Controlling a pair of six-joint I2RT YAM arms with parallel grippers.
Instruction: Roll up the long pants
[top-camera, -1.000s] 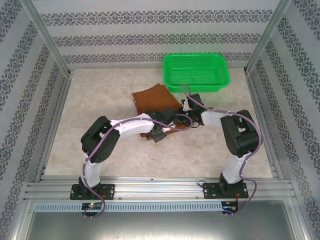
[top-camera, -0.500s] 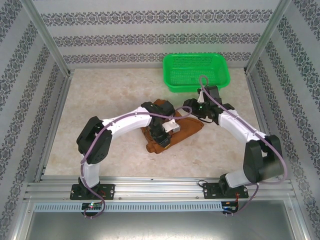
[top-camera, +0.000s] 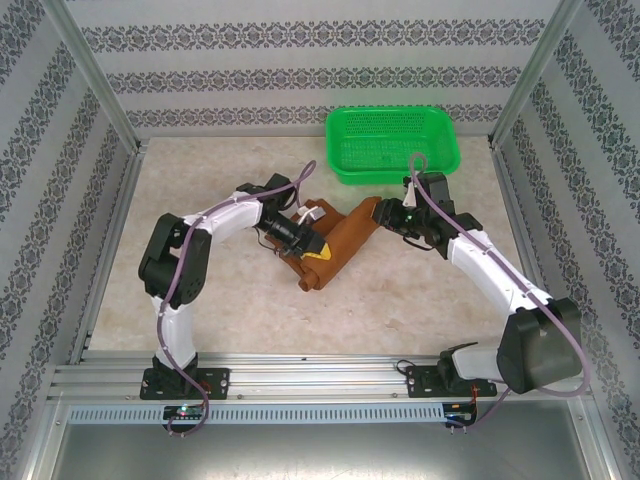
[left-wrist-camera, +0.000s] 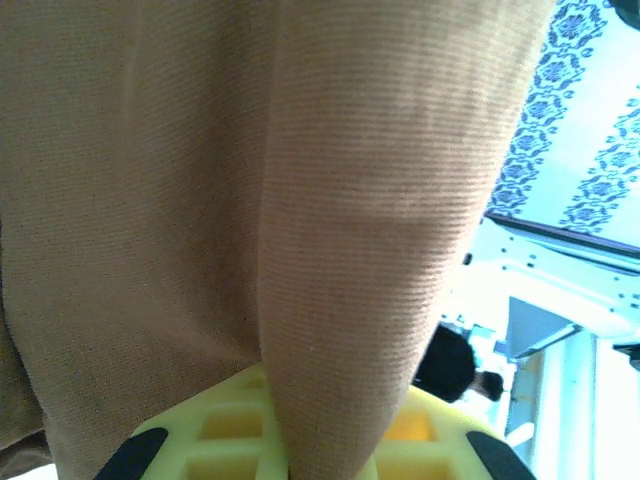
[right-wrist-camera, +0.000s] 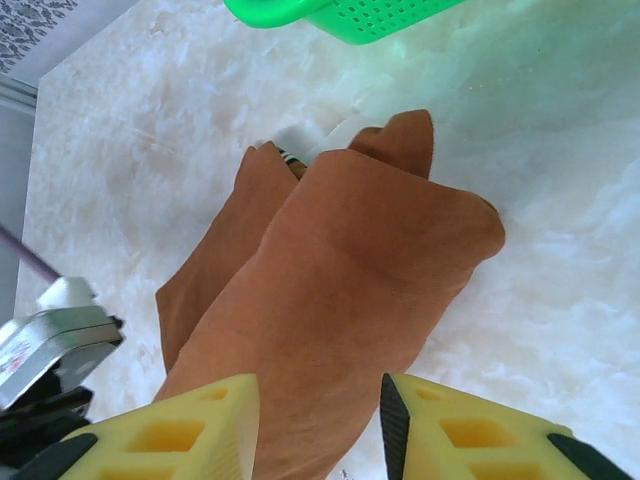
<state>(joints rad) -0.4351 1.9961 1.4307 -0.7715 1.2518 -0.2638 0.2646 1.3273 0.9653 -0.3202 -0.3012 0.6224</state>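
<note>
Floral-striped wallpapered walls (top-camera: 300, 75) on three sides, pale marbled tabletop (top-camera: 400, 300), aluminium frame rails (top-camera: 320, 375) along near edge

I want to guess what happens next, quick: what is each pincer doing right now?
Left pincer: shut on the long pants.
Right pincer: fingers open over them; nothing between the fingers.

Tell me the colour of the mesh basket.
The basket is bright green all over; the top external view shows it best.
</note>
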